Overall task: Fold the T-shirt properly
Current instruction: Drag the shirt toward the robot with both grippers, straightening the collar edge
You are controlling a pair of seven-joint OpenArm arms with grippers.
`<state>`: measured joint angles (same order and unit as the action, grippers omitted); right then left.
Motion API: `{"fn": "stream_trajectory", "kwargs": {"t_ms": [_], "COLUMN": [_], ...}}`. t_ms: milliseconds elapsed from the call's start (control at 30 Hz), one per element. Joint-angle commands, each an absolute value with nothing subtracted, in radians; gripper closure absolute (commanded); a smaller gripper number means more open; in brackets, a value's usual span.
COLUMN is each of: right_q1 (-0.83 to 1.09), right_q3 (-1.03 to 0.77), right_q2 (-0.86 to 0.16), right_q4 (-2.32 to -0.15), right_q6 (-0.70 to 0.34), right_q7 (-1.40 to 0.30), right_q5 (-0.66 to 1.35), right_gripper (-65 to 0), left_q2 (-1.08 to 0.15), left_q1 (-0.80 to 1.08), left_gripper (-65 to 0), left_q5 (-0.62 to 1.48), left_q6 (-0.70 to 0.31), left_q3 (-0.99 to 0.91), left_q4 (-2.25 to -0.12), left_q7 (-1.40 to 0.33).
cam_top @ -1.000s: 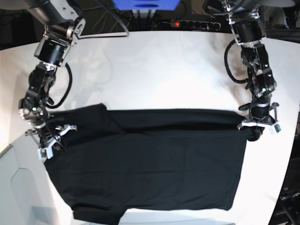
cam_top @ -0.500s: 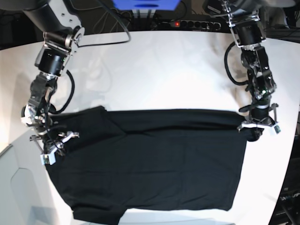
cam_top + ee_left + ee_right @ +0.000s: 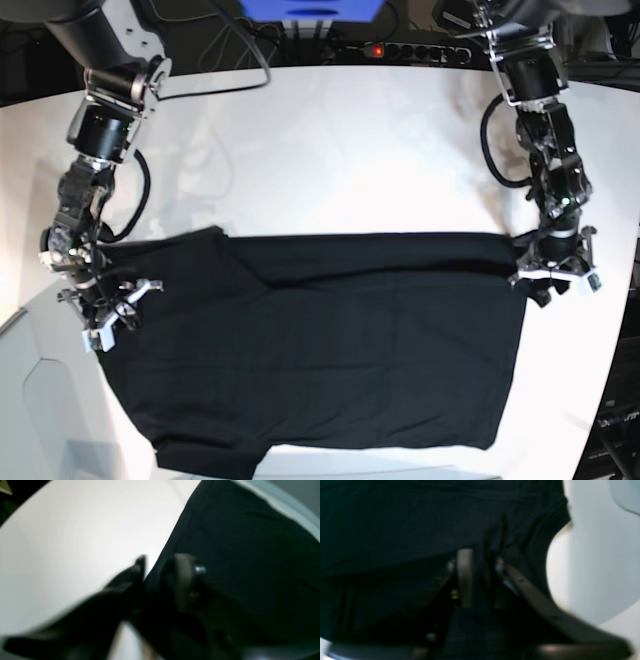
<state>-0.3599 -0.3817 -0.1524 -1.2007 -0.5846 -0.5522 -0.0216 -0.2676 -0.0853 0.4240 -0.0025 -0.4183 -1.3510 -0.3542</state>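
The black T-shirt (image 3: 330,340) lies flat on the white table (image 3: 340,150), with a folded edge running across its top. My left gripper (image 3: 553,278) is at the shirt's top right corner. In the blurred left wrist view its fingers (image 3: 183,580) stand apart, with the T-shirt's edge (image 3: 250,555) lying loose in the left gripper (image 3: 161,572). My right gripper (image 3: 110,312) sits at the shirt's left side by the sleeve. Up close the right gripper (image 3: 482,577) is open too, with T-shirt cloth (image 3: 395,517) slack between its fingers (image 3: 465,577).
A power strip (image 3: 410,50) with a red light, cables and a blue object (image 3: 310,8) sit behind the table's far edge. The table's curved edge runs close by on the left (image 3: 20,320) and right (image 3: 610,330). The shirt's hem reaches the front edge.
Both grippers were shut on the shirt and now stand parted, with the cloth let go. The right gripper shifted slightly down and left. The left one barely moved.
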Motion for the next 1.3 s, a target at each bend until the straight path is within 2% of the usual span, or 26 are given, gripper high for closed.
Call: {"fn": "stream_trajectory", "kwargs": {"t_ms": [0,100,267,567,800,1267], "right_q1": [-0.390,-0.389,-0.334,-0.177,-0.097,-0.067], "right_q3": [-0.383,-0.383,-0.384,-0.384,-0.384,-0.432], "right_q2": [-0.162,-0.163,-0.163,-0.157,-0.148,-0.154], "right_q4": [-1.222,-1.245,-1.359,-1.550,-1.573,-1.575], "right_q6": [-0.605,-0.605,-0.605,-0.605,-0.605,-0.605], "right_q7": [-0.526,-0.526,-0.533,-0.535,-0.527,-0.526], "right_q5": [-0.005,-0.005,-0.005,-0.002,-0.002,-0.004], "right_gripper": [-21.6,-25.1,-25.6,-25.6,-25.6,-25.6], "left_q2": [-0.283,-0.288,-0.285,-0.277,-0.277,-0.277], "left_q1": [-0.102,-0.107,-0.068,0.030,0.021,-0.061], "left_gripper": [-31.5,-35.8,-35.9,-36.1,-36.2,-35.5], "left_q5": [0.429,0.435,0.433,0.435,0.435,0.435], "left_q6": [-0.002,-0.004,-0.004,-0.004,-0.005,-0.005], "left_q3": [-0.426,-0.426,-0.426,-0.429,-0.461,-0.447], "left_q4": [-1.376,-1.383,-1.451,-1.389,-1.299,-1.145], "left_q7": [-0.325,-0.323,-0.331,-0.320,-0.255,-0.251]}}
